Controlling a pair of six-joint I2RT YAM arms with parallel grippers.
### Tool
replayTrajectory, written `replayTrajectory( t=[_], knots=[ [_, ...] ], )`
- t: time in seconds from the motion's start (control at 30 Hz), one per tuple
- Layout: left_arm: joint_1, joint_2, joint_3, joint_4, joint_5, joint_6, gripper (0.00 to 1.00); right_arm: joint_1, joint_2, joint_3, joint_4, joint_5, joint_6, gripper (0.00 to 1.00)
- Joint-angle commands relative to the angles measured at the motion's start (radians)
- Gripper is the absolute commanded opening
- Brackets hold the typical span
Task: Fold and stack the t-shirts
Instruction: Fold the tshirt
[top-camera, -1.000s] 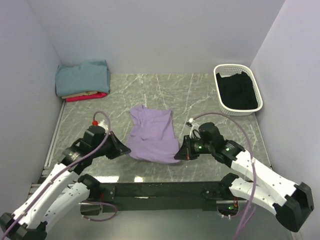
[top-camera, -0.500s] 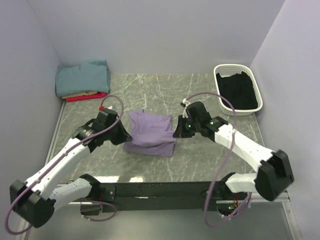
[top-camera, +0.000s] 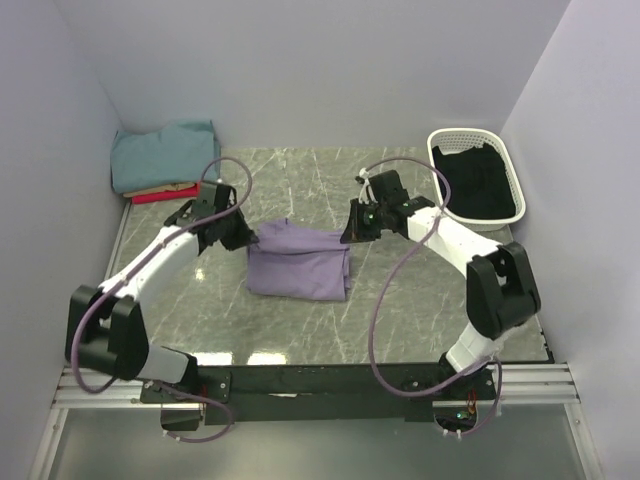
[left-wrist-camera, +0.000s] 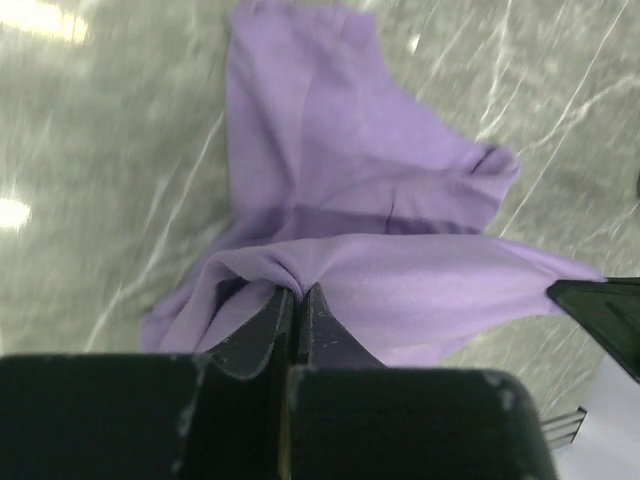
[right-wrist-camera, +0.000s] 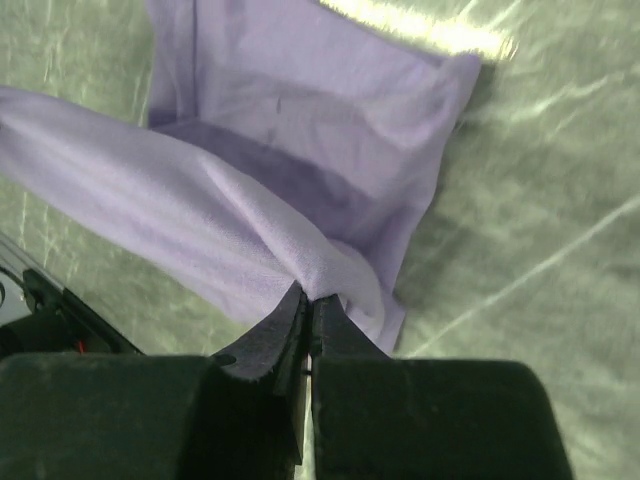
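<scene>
The lavender t-shirt (top-camera: 300, 262) lies mid-table, folded over on itself. My left gripper (top-camera: 250, 238) is shut on its far left corner, seen pinched in the left wrist view (left-wrist-camera: 297, 290) with the lavender t-shirt (left-wrist-camera: 330, 180) spread beyond. My right gripper (top-camera: 348, 232) is shut on its far right corner, seen in the right wrist view (right-wrist-camera: 308, 295) with the lavender t-shirt (right-wrist-camera: 300, 130) beyond. Both hold the lifted edge stretched between them over the lower layer. A folded stack sits at the back left: teal shirt (top-camera: 165, 155) on top, tan (top-camera: 170, 188) and red (top-camera: 165, 195) below.
A white laundry basket (top-camera: 443, 202) holding dark cloth stands at the back right. Walls enclose the left, back and right. Thin purple cables loop above both arms.
Both grippers carried the shirt's near edge away from the bases toward the back, folding the shirt over itself. Its near part now lies doubled and shorter.
</scene>
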Motion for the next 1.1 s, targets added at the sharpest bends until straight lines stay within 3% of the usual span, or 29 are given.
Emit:
replayTrajectory(
  t=[0.0, 0.07, 0.27, 0.3, 0.33, 0.37, 0.4, 0.43, 0.47, 0.63, 0.7, 0.77, 0.9, 0.93, 1.07],
  knots=[
    [0.030, 0.116, 0.106, 0.090, 0.021, 0.076, 0.01, -0.042, 0.102, 0.101, 0.034, -0.047, -0.029, 0.01],
    [0.036, 0.163, 0.134, 0.113, 0.045, 0.082, 0.01, -0.052, 0.136, 0.121, 0.042, -0.051, -0.027, 0.06],
    [0.043, 0.330, 0.206, 0.156, 0.095, 0.100, 0.05, -0.080, 0.260, 0.220, 0.066, -0.077, -0.007, 0.06],
    [0.043, 0.362, 0.215, 0.156, 0.093, 0.103, 0.14, -0.081, 0.287, 0.248, 0.062, -0.071, -0.006, 0.13],
    [0.045, 0.376, 0.224, 0.157, 0.092, 0.105, 0.36, -0.083, 0.295, 0.256, 0.075, -0.062, -0.001, 0.24],
    [0.048, 0.385, 0.238, 0.168, 0.081, 0.103, 0.42, -0.091, 0.298, 0.255, 0.091, -0.058, 0.003, 0.29],
    [0.048, 0.381, 0.235, 0.183, 0.066, 0.102, 0.49, -0.092, 0.297, 0.261, 0.097, -0.038, 0.002, 0.30],
    [0.050, 0.376, 0.234, 0.198, 0.047, 0.100, 0.71, -0.094, 0.294, 0.263, 0.111, -0.019, 0.002, 0.31],
    [0.054, 0.376, 0.243, 0.200, 0.017, 0.105, 0.75, -0.098, 0.286, 0.263, 0.118, 0.001, -0.004, 0.31],
    [0.057, 0.361, 0.309, 0.185, -0.060, 0.143, 0.80, -0.098, 0.214, 0.275, 0.100, 0.146, -0.047, 0.36],
    [0.057, 0.309, 0.303, 0.205, -0.053, 0.149, 0.81, -0.101, 0.147, 0.238, 0.112, 0.192, -0.046, 0.42],
    [0.057, 0.267, 0.274, 0.226, -0.028, 0.151, 0.82, -0.100, 0.102, 0.208, 0.143, 0.127, -0.037, 0.42],
    [0.057, 0.201, 0.241, 0.257, 0.151, 0.157, 0.84, -0.085, 0.035, 0.154, 0.143, -0.005, -0.011, 0.43],
    [0.057, 0.206, 0.237, 0.252, 0.247, 0.166, 0.83, -0.069, 0.030, 0.149, 0.140, -0.024, -0.007, 0.43],
    [0.051, 0.233, 0.172, 0.298, 0.406, 0.156, 0.77, -0.040, 0.039, 0.129, 0.143, -0.116, 0.020, 0.44]
  ],
)
